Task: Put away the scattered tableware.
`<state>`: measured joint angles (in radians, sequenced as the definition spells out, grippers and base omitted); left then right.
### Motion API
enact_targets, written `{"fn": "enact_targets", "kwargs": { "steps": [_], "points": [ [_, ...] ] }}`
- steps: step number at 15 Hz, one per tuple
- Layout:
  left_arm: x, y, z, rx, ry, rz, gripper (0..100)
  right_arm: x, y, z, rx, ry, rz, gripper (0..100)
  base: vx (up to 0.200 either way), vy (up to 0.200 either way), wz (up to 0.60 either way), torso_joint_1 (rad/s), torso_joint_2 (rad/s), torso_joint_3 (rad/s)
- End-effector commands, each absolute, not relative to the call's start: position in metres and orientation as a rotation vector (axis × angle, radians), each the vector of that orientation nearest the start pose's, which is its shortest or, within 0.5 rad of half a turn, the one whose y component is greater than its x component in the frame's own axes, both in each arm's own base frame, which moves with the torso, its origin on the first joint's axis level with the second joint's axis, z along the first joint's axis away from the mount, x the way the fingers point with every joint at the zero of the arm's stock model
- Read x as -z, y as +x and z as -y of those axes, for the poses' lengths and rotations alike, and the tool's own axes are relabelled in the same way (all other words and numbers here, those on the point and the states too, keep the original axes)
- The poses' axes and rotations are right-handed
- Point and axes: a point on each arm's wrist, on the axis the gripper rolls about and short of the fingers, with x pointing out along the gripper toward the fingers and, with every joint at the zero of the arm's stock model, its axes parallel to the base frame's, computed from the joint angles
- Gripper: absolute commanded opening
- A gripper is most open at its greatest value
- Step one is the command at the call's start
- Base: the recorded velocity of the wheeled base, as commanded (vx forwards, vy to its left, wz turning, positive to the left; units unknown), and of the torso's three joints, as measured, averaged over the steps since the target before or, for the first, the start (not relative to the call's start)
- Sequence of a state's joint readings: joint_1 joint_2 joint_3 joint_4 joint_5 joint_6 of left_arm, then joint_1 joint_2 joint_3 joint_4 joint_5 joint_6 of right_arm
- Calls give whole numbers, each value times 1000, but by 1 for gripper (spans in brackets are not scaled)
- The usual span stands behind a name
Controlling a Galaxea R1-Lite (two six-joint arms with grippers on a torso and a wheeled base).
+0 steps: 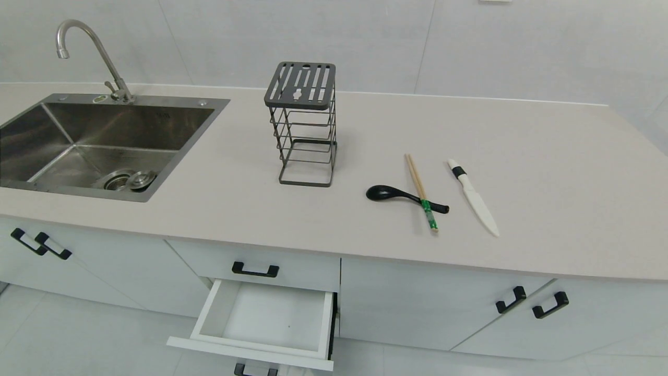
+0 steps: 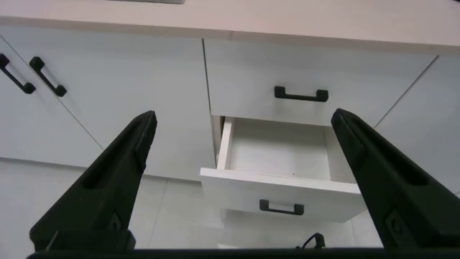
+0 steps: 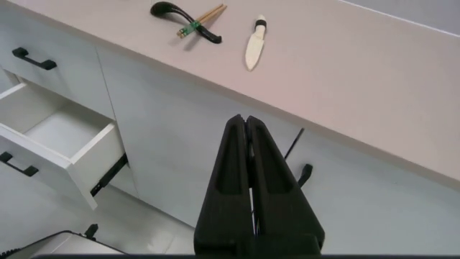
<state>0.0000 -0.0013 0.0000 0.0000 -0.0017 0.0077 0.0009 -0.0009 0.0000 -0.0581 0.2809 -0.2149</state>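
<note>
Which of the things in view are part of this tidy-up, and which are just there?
For the job: black spoon, chopsticks, white knife; probably the wire rack or open drawer as storage.
Just there: sink, faucet.

black spoon [image 1: 382, 192] crossed by chopsticks [image 1: 416, 177] | white knife [image 1: 474, 198] flat just beside

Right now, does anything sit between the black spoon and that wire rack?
Nothing visible: bare countertop lies between the black spoon and the wire rack. The chopsticks cross the spoon's handle.
</note>
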Motion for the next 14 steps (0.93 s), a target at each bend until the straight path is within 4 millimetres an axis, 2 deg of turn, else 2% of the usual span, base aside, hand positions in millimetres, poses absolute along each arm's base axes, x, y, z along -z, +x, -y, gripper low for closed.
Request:
{"fn": "enact_targets", "kwargs": {
  "steps": [1, 3, 4, 8, 9, 10, 11, 12, 13, 14],
  "points": [
    [-75, -23, 0, 2, 8, 0, 100, -81, -24, -6, -279, -226, 89, 0, 0, 0, 0, 71, -134, -61],
    [-75, -23, 0, 2, 9, 0, 100, -81, -24, -6, -275, -239, 84, 0, 0, 0, 0, 21, -43, -21],
    [-75, -23, 0, 2, 8, 0, 100, -81, -24, -6, -272, -237, 79, 100, 0, 0, 0, 0, 0, 0],
    [-75, -23, 0, 2, 8, 0, 100, -81, -24, -6, -272, -243, 85, 100, 0, 0, 0, 0, 0, 0],
    [-75, -23, 0, 2, 8, 0, 100, -87, -25, -6, -269, -244, 112, 100, 0, 0, 0, 0, 0, 0],
    [-75, -23, 0, 2, 9, 0, 100, -146, -43, -6, -246, -261, 303, 100, 0, 0, 0, 0, 0, 0],
    [-75, -23, 0, 2, 8, 0, 100, -199, -49, -7, -245, -268, 347, 100, 0, 0, 0, 0, 0, 0],
    [-75, -23, 0, 2, 8, 0, 100, -239, -47, -7, -248, -272, 320, 100, 0, 0, 0, 0, 0, 0],
    [-75, -23, 0, 2, 8, 0, 100, -246, -42, -8, -273, -266, 282, 100, 0, 0, 0, 0, 0, 0],
    [-75, -23, 0, 2, 8, 0, 100, -245, -24, -8, -329, -252, 181, 100, 0, 0, 0, 0, 0, 0]
  ]
}}
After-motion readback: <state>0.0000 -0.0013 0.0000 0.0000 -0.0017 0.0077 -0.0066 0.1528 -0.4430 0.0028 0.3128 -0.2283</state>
